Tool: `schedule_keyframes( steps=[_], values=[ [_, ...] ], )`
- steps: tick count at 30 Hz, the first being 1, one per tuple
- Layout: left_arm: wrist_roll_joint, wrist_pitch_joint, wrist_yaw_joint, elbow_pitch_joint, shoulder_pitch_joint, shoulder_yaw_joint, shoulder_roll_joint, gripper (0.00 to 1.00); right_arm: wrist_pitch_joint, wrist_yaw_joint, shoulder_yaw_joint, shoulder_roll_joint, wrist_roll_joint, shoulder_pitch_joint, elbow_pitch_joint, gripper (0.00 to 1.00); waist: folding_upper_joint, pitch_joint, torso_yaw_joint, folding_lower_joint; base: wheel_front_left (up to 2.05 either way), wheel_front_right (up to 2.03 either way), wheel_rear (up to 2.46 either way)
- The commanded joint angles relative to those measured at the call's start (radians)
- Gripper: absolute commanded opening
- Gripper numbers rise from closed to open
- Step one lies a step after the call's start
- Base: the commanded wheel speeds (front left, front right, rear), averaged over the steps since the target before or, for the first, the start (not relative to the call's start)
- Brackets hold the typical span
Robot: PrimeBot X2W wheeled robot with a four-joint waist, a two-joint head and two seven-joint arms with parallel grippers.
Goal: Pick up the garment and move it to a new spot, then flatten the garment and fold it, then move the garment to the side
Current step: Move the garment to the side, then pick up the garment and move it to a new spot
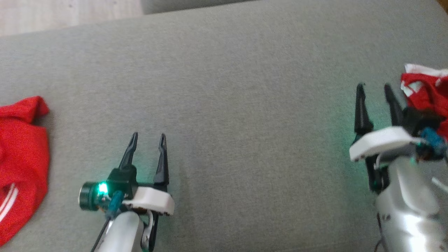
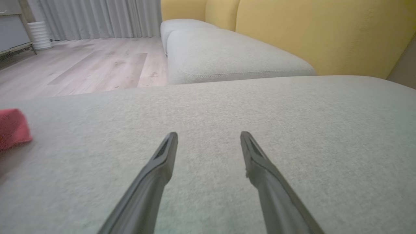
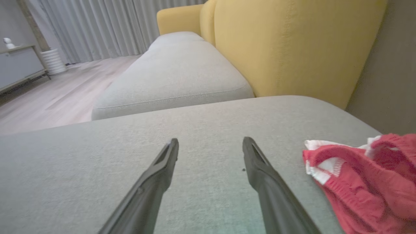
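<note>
A red garment (image 1: 425, 92) with white trim lies crumpled on the grey cushion (image 1: 245, 87) at the far right. In the right wrist view this garment (image 3: 364, 182) sits just right of my fingers, apart from them. My right gripper (image 1: 373, 85) is open and empty, its tips level with the garment's left edge; the right gripper (image 3: 211, 139) hovers over bare cushion. My left gripper (image 1: 149, 134) is open with nothing between its fingers, low in the middle-left. In its own view the left gripper (image 2: 208, 133) points across bare fabric.
A second red garment (image 1: 21, 157) with white stripes lies at the cushion's left edge, and this second garment (image 2: 11, 128) shows as a red corner in the left wrist view. Beyond are another grey seat (image 3: 175, 78), yellow backrests (image 3: 292, 48) and wooden floor (image 2: 81, 65).
</note>
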Motion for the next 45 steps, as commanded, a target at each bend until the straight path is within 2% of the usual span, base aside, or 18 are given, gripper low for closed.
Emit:
schedule_keyframes(
  steps=[1,9,18,33,38,45],
  values=[
    [-0.003,-0.003,0.006,-0.024,0.004,0.040,0.007,1.00,-0.011,-0.001,0.030,0.012,0.012,0.018,-0.041,1.00,0.0000,-0.037,0.036,0.0001,0.00,0.00,0.00],
    [-0.016,-0.003,0.015,-0.015,0.061,0.073,0.007,1.00,-0.011,-0.001,0.114,0.020,0.069,0.144,-0.082,1.00,0.0000,-0.101,0.086,0.0001,0.00,0.00,0.00],
    [-0.020,-0.003,0.019,-0.023,0.128,0.082,0.007,1.00,-0.011,-0.001,0.175,0.020,0.119,0.238,-0.106,1.00,0.0000,-0.171,0.108,0.0001,0.00,0.00,0.00],
    [-0.021,-0.003,0.023,-0.045,0.145,0.091,0.007,1.00,-0.011,-0.001,0.205,0.020,0.132,0.244,-0.101,1.00,0.0000,-0.169,0.149,0.0001,0.00,0.00,0.00],
    [-0.028,-0.003,0.033,-0.051,0.146,0.099,0.007,1.00,-0.011,-0.001,0.233,0.020,0.133,0.236,-0.107,1.00,0.0000,-0.156,0.200,0.0001,0.00,0.00,0.00],
    [-0.043,-0.003,0.047,-0.056,0.153,0.123,0.007,1.00,-0.011,-0.001,0.283,0.020,0.137,0.241,-0.120,1.00,0.0000,-0.140,0.359,0.0001,0.00,0.00,0.00]
  ],
)
